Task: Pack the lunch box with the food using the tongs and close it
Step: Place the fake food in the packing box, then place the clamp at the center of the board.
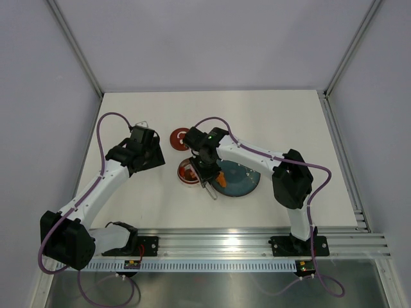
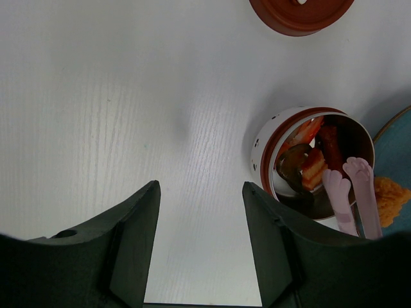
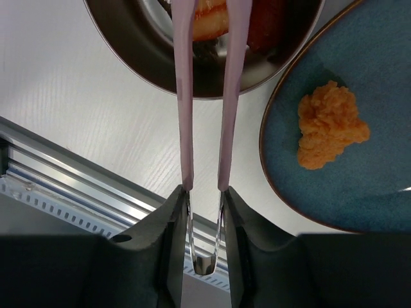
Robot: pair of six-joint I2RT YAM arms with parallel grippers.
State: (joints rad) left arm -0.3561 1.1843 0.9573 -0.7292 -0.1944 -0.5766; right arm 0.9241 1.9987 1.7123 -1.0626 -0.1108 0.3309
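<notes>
The steel lunch box (image 2: 264, 149) with its reddish rim stands open on the white table, with red, orange and dark brown food (image 2: 313, 168) inside. Its dark red lid (image 2: 300, 9) lies apart, farther back. My right gripper (image 3: 204, 191) is shut on the pale pink tongs (image 3: 186, 96), whose two arms reach over the lunch box (image 3: 128, 38); their rounded tips (image 2: 350, 176) hover inside the rim, slightly apart. One orange crumbly piece (image 3: 331, 125) lies on the teal plate (image 3: 385, 186). My left gripper (image 2: 200, 186) hangs open and empty over bare table, left of the lunch box (image 1: 187, 171).
The teal plate (image 1: 247, 184) sits just right of the lunch box, under my right arm. The lid (image 1: 179, 138) lies behind the box, next to my left gripper (image 1: 146, 151). An aluminium rail (image 1: 257, 240) runs along the near table edge.
</notes>
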